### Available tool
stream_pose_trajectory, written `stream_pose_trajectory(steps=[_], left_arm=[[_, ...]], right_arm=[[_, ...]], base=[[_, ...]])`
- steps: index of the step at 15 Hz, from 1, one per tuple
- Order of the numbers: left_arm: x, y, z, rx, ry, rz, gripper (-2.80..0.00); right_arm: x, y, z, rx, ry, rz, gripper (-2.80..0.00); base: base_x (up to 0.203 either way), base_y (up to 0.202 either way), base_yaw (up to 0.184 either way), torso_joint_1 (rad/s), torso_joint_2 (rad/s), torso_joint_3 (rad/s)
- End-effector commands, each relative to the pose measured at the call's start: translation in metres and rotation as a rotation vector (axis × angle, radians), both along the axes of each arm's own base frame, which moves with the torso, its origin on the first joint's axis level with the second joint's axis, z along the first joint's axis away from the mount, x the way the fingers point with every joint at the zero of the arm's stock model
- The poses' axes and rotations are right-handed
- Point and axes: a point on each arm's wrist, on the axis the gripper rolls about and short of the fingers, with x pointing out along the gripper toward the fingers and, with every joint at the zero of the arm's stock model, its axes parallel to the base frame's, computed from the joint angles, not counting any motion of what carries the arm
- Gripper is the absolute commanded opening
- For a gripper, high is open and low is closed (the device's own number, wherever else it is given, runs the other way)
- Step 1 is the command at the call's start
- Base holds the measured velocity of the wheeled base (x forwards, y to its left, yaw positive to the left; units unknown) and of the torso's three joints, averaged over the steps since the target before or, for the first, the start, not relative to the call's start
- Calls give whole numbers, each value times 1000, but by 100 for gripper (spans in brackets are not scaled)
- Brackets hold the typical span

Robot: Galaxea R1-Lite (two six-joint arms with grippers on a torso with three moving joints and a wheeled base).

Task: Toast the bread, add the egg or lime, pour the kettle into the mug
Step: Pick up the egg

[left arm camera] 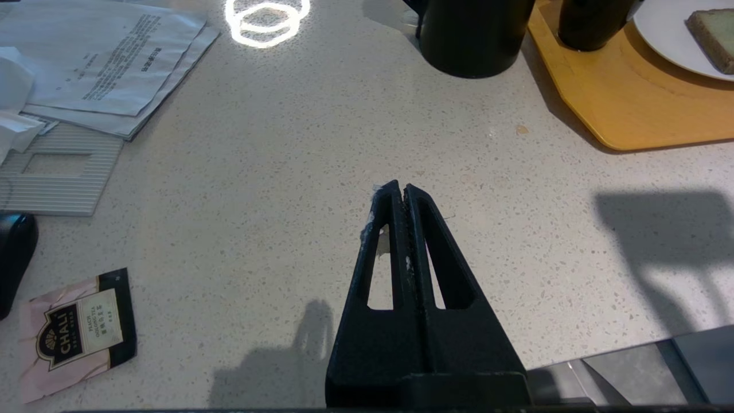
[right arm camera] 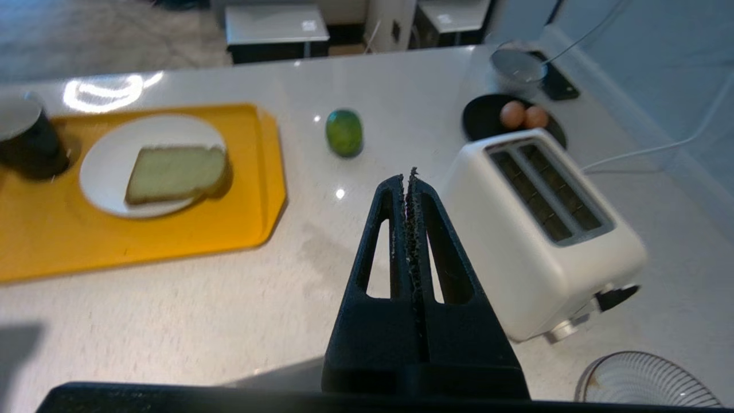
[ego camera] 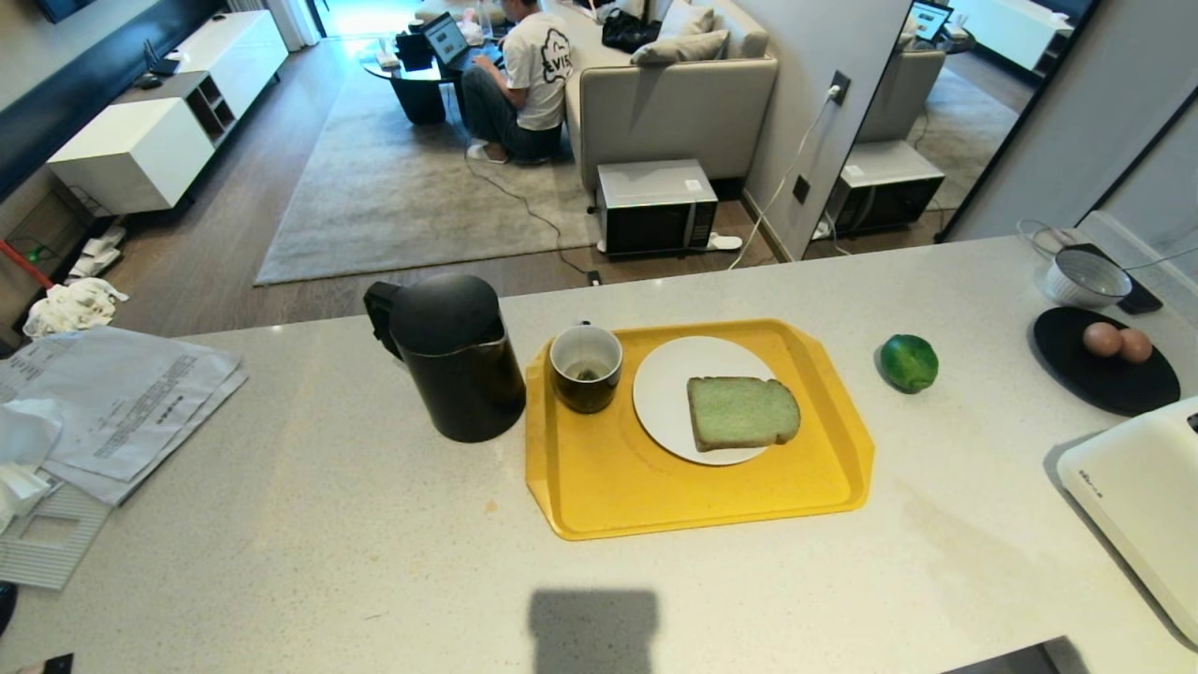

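The bread [ego camera: 742, 413] [right arm camera: 175, 174] lies on a white plate [ego camera: 669, 374] on a yellow tray [ego camera: 599, 487]. On the tray's left stands the mug [ego camera: 587, 368], with the black kettle [ego camera: 454, 358] [left arm camera: 473, 34] beside it on the counter. Right of the tray lies the lime [ego camera: 909, 362] [right arm camera: 344, 132]. Two eggs [ego camera: 1118, 342] [right arm camera: 523, 115] rest on a black dish. Neither arm shows in the head view. My left gripper [left arm camera: 402, 189] is shut and empty above bare counter near the front edge. My right gripper [right arm camera: 406, 178] is shut and empty, left of the white toaster [right arm camera: 545, 229].
Papers [ego camera: 122, 402] and a tea sachet [left arm camera: 77, 330] lie at the counter's left. A grey-white bowl [ego camera: 1086, 278] stands behind the black dish [ego camera: 1104, 379], and a wire rack [right arm camera: 648, 384] sits near the toaster. Beyond the counter, a person sits on the floor by a sofa.
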Motion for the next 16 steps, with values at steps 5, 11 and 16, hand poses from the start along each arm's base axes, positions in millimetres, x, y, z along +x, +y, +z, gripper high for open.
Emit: stream_pose_trajectory(steps=[5,11,16], left_arm=[[0,0,0,0,-1,1,-280],[0,0,0,0,-1,1,-280],[0,0,0,1,-1,1,-280]], right_arm=[[13,4,-70,-78,-27,74,-280],[24,5,-82,-266,-181,58,-280],[25,6,-84,-196,-177,138,-280]], base=[[0,0,0,0,0,0],[0,0,0,0,0,0],[0,0,0,0,0,0]])
